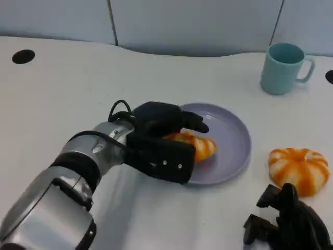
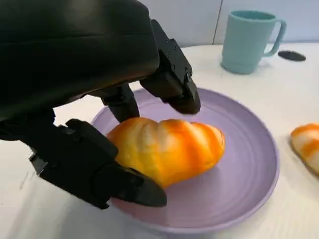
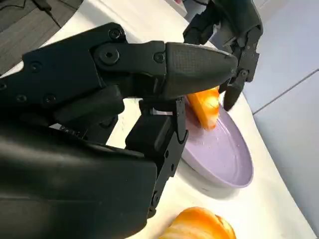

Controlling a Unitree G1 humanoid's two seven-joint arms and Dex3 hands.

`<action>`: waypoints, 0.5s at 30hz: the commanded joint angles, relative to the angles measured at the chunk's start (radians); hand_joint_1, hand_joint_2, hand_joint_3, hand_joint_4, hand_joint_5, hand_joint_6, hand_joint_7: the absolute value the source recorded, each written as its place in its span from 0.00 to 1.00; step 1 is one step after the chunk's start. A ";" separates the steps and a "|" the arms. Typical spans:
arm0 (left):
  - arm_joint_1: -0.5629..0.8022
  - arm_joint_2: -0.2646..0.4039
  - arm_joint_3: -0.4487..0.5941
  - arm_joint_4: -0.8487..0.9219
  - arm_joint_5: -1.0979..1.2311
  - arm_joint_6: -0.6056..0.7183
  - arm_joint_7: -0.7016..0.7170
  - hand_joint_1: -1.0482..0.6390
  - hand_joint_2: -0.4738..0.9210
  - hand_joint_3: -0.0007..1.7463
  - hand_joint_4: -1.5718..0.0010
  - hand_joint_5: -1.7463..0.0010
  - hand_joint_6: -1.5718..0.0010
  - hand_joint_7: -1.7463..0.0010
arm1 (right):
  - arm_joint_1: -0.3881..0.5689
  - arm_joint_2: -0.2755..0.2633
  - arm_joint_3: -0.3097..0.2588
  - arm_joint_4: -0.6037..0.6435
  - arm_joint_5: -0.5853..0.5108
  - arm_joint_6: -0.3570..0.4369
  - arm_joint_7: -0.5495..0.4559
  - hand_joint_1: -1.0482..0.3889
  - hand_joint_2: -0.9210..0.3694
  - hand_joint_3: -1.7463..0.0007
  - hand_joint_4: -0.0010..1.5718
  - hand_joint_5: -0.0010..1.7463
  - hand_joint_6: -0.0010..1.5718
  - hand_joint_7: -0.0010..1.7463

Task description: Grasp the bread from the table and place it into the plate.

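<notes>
The left hand [image 1: 161, 138], matte black and blocky, cups a glossy, ridged orange-and-cream bread [image 2: 167, 149] that lies on the smooth lavender plate [image 1: 234, 138], thumb and fingers touching its sides. A second round striped bun [image 1: 298, 170] sits on the white table [image 1: 67, 88] by the empty, loosely curled right hand [image 1: 289, 221], near a teal mug [image 1: 283, 67]

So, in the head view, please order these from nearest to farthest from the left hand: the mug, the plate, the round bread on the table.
1. Plate: directly under the left hand.
2. Round bread: on the table, right of the plate.
3. Mug: far right corner.
</notes>
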State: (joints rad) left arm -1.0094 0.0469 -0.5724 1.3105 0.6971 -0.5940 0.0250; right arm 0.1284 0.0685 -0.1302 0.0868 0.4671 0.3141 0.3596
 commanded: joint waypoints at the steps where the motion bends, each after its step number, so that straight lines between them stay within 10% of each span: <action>1: -0.036 0.021 -0.038 0.000 0.045 0.023 0.015 0.15 1.00 0.19 1.00 0.91 0.96 0.99 | 0.000 -0.007 -0.006 0.000 0.001 -0.008 -0.005 0.41 0.00 0.70 0.74 0.77 0.64 0.72; 15: 0.006 0.052 0.034 -0.016 -0.030 -0.023 0.045 0.11 1.00 0.23 1.00 1.00 0.98 0.99 | -0.006 -0.006 -0.008 0.012 0.000 -0.014 -0.006 0.41 0.00 0.70 0.74 0.76 0.65 0.71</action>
State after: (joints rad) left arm -1.0169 0.0747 -0.5885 1.3059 0.7263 -0.5813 0.0844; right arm 0.1270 0.0686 -0.1319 0.0890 0.4675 0.3112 0.3586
